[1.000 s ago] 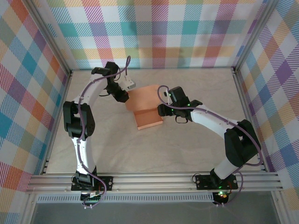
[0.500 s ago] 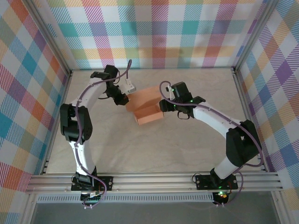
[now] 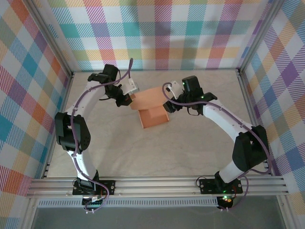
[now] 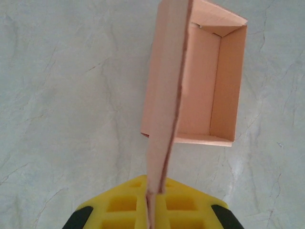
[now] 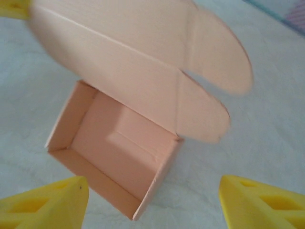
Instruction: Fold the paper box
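The paper box (image 3: 155, 117) is a salmon-orange shallow tray in the middle of the table, with its lid (image 3: 148, 98) raised toward the far left. My left gripper (image 3: 127, 99) is shut on the lid's free edge. In the left wrist view the lid (image 4: 164, 86) runs edge-on up from between the yellow fingers (image 4: 119, 205), with the open tray (image 4: 209, 95) beyond. My right gripper (image 5: 152, 186) hangs open just right of the box, touching nothing. The tray (image 5: 114, 148) lies ahead of it, and the lid's two rounded side tabs (image 5: 217, 57) stick out.
Pale marbled tabletop (image 3: 143, 157) surrounds the box. Aluminium rails (image 3: 157, 185) run along the near edge, and checked walls (image 3: 162, 38) close the back and both sides. The right arm (image 3: 224, 124) curves in from the near right.
My right gripper has risen and opened wider. The left gripper kept its grip on the lid while the box shifted slightly.
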You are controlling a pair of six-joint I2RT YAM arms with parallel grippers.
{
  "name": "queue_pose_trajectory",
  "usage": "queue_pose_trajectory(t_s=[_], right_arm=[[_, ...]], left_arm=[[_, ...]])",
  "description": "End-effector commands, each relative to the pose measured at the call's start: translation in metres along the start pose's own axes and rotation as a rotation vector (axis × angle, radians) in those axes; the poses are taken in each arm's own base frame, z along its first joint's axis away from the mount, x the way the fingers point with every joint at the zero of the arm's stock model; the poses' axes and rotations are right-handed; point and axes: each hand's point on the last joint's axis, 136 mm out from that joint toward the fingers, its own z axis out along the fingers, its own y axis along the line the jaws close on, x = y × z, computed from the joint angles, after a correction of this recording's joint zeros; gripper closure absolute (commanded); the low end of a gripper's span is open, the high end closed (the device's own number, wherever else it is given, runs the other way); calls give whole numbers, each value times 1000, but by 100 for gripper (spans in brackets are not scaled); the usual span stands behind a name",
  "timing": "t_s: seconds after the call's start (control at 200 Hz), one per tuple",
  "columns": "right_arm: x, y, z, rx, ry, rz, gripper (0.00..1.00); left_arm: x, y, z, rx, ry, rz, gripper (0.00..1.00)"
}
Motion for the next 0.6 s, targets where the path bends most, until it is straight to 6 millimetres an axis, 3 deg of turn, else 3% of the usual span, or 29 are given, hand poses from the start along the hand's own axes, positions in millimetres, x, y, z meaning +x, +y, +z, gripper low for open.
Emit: queue_pose_trajectory(t_s=[0.0,0.35,0.595], right_arm=[[-4,22,-4,-169,12,-194,27],[-4,8,1,-282,97,-228,28],[6,9,10,-377,179,-239,38]], left_arm=[[-3,-16,5,87,-11,26,100],[12,-32,11,209,60,19,100],[12,-37,11,241,57,25,100]])
